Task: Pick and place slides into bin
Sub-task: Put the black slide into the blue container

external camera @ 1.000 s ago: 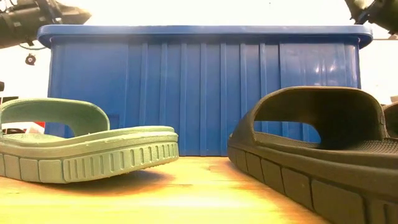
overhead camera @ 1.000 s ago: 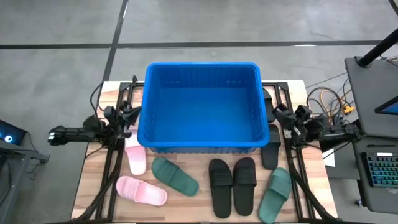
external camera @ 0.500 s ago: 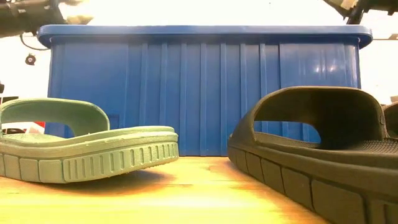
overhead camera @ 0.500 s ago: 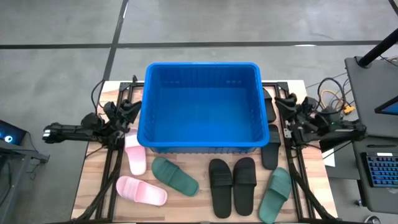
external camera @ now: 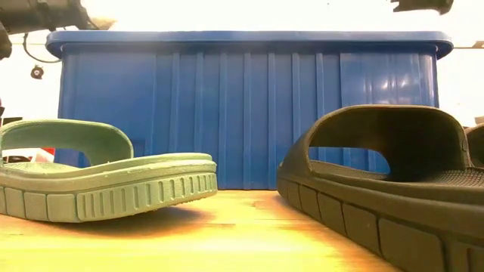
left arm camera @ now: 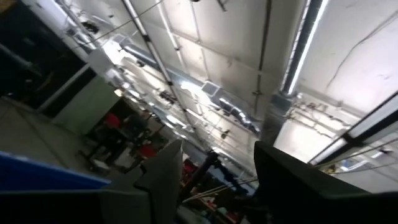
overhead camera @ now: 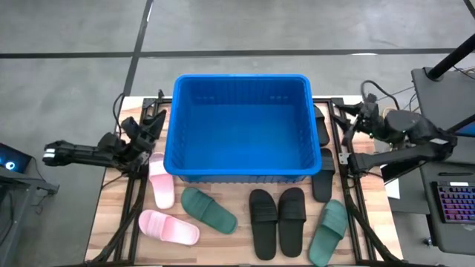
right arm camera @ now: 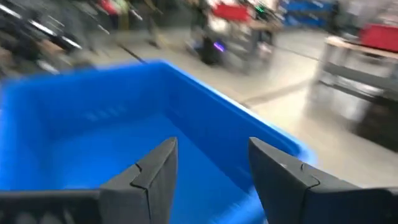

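Note:
The blue bin [overhead camera: 241, 126] stands with nothing in it at the table's far middle. Near it, flat on their soles, lie a pale pink pair of slides [overhead camera: 161, 185] [overhead camera: 169, 227], two dark green slides [overhead camera: 208, 210] [overhead camera: 329, 231], a black pair [overhead camera: 277, 221] and two more black slides [overhead camera: 323, 176] by the bin's right wall. My left gripper [overhead camera: 152, 127] hangs open beside the bin's left wall, tipped upward at the ceiling [left arm camera: 217, 149]. My right gripper [overhead camera: 349, 122] hangs open beside the bin's right wall, looking into the bin [right arm camera: 211, 146]. Neither holds anything.
Black frame rails [overhead camera: 133, 193] run along both table sides beside the slides. A stand with a keyboard [overhead camera: 453, 202] and cables is off the table's right edge. In the low view a green slide [external camera: 98, 177] and a black slide [external camera: 393, 181] lie before the bin wall [external camera: 249, 113].
Both grippers have opened. My right gripper has risen well above the table beside the bin's right wall and turned from pointing up to pointing about level, at the bin. My left gripper has risen a little and tipped upward. No slide has moved.

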Available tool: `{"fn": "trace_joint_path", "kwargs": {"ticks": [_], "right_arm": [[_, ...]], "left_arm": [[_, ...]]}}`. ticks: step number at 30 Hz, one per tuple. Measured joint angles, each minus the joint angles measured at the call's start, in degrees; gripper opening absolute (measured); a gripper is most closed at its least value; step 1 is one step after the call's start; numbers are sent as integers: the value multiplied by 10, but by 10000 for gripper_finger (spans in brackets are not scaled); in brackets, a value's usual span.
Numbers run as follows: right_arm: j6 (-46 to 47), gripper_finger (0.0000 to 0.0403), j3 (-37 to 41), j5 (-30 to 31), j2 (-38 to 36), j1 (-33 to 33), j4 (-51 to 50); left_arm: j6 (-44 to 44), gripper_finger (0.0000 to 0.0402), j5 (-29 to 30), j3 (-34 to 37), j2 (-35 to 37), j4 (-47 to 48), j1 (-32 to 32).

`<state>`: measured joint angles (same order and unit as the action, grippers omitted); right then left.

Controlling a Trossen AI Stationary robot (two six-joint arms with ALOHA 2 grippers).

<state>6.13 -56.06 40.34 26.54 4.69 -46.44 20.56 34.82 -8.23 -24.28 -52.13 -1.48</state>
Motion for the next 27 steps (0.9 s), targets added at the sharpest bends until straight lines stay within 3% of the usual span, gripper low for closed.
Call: {"fn": "trace_joint_path", "kwargs": {"ticks": [5, 12, 15, 20, 24, 27], "right_arm": [[38, 169, -51, 60, 32, 0, -124], [101, 156, -55, 65, 57, 0, -213], [231, 155, -38, 99, 60, -2, -245], [555, 152, -1, 200, 50, -3, -278], [771, 142, 31, 219, 49, -5, -300], [874, 132, 57, 229, 51, -15, -304]], "left_arm": [[1, 184, 18, 0, -23, 0, 0], [1, 184, 30, 1, -28, 0, 0], [1, 184, 30, 1, -22, 1, 0], [-1, 184, 30, 2, -12, 0, 0], [-2, 184, 30, 2, -2, 1, 0], [-3, 184, 30, 2, 5, 1, 0]]}}
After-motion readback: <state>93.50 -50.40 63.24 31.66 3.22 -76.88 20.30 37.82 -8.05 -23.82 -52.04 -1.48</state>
